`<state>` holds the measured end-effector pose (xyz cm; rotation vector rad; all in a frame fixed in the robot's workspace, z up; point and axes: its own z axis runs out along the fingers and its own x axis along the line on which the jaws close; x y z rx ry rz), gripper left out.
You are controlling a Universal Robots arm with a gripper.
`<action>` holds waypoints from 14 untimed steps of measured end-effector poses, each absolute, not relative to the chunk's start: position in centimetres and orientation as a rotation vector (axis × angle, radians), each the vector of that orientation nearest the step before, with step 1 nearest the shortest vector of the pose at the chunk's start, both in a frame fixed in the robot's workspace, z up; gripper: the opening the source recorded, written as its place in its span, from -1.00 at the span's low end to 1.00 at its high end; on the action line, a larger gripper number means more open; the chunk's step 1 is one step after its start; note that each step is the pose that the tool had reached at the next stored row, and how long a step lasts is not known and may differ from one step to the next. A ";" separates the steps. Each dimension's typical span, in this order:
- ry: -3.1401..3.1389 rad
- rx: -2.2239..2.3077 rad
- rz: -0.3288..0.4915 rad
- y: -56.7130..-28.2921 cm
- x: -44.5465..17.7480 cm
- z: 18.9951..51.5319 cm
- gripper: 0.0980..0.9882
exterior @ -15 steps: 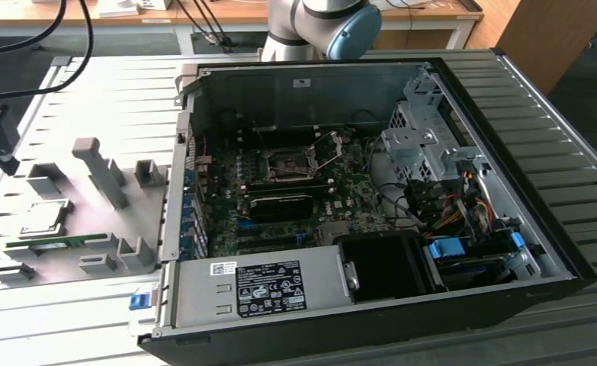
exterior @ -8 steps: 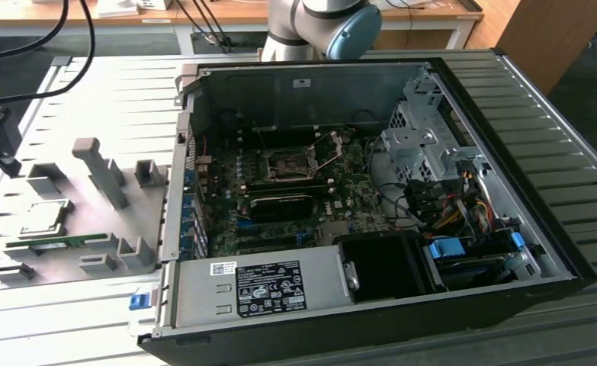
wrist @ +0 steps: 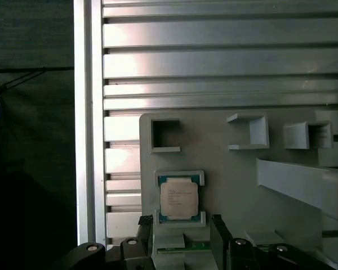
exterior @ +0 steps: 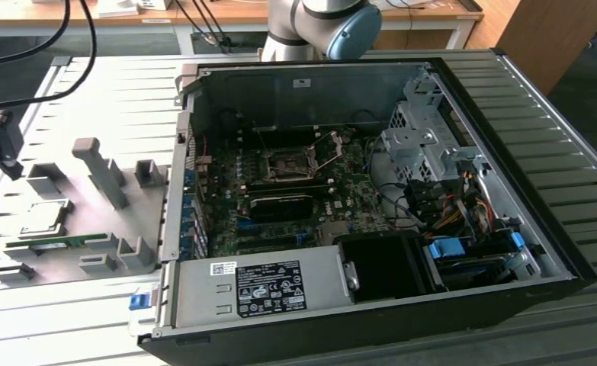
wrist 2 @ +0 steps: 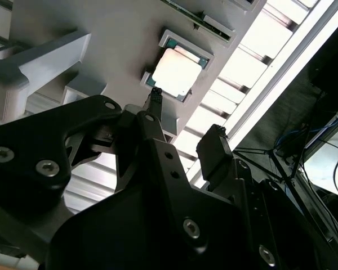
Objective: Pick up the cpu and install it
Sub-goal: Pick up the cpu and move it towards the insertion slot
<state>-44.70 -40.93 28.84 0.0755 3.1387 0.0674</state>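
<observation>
Near the edge of the desk (wrist: pixel 214 56), my jaws hang open and empty above the cpu (wrist: pixel 179 200); coming down off-centre, I could hit its cradle (wrist: pixel 180 175) and tip it out

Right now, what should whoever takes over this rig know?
The pincer is open, holds nothing and is poised over the chip.
The small square silvery-topped cpu chip sits in its grey holder on the grey fixture plate, to the exterior view's left of the open computer case.
The dark-framed square socket inside the case appears empty.
Done: nothing yet. Left: pick-up and install.
</observation>
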 end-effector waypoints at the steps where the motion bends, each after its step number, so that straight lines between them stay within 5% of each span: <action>1: 3.139 0.076 0.067 -40.9 -44.7 28.8 -0.03; 14: 3.139 0.075 0.068 -41.0 -44.7 28.2 -0.03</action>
